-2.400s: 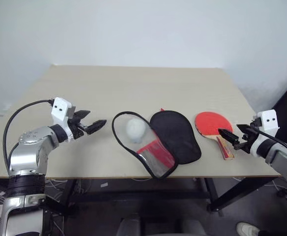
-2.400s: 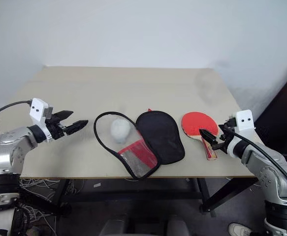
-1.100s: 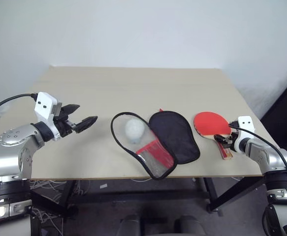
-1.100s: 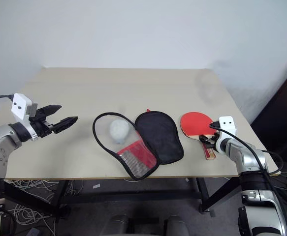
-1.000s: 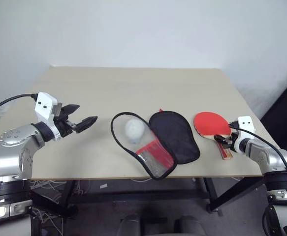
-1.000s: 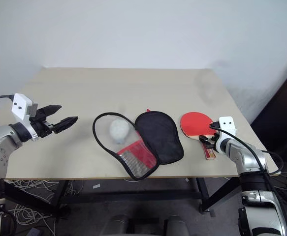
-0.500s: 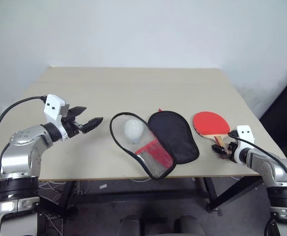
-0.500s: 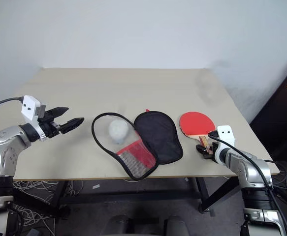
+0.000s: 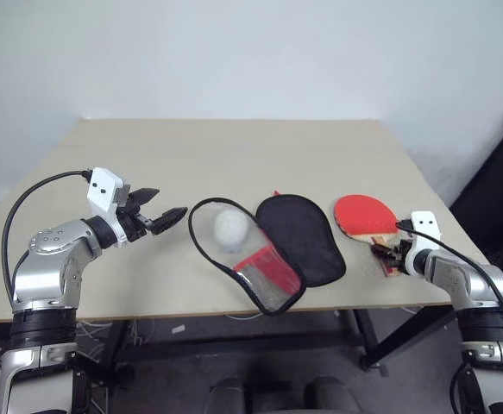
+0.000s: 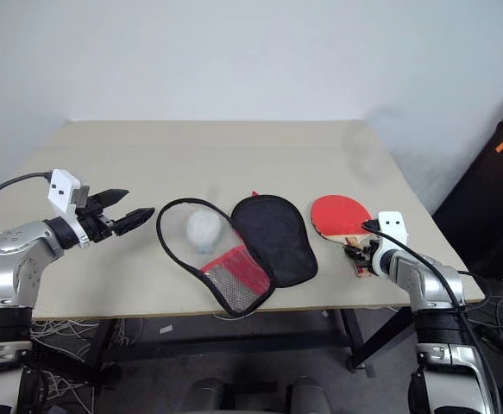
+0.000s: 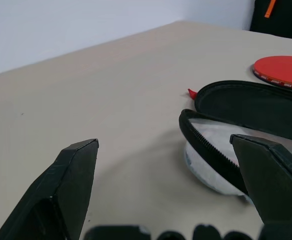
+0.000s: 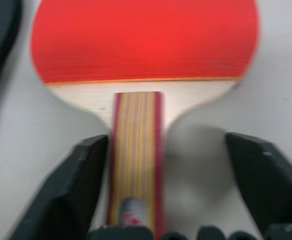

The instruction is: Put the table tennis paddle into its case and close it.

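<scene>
A: How far along is this?

B: Barely begun, I'd say. The table tennis paddle (image 9: 367, 216) lies flat on the surface (image 9: 234, 155) at about four o'clock, well apart from nothing but its own case (image 9: 268, 250), which sits just beside it toward the middle, unzipped and spread in two halves.

A: Is the paddle held?

B: Not yet. The right gripper (image 12: 186, 165) has its jaws part open, one on each side of the wooden handle, with a gap still showing on one side.

A: And the other arm?

B: The left gripper (image 9: 160, 220) hovers at nine o'clock, jaws wide and empty, pointing at the case. A whitish ball (image 9: 230, 230) rests in the clear half.

A: So what's left?

B: Lifting, inserting, zipping: everything.
</scene>
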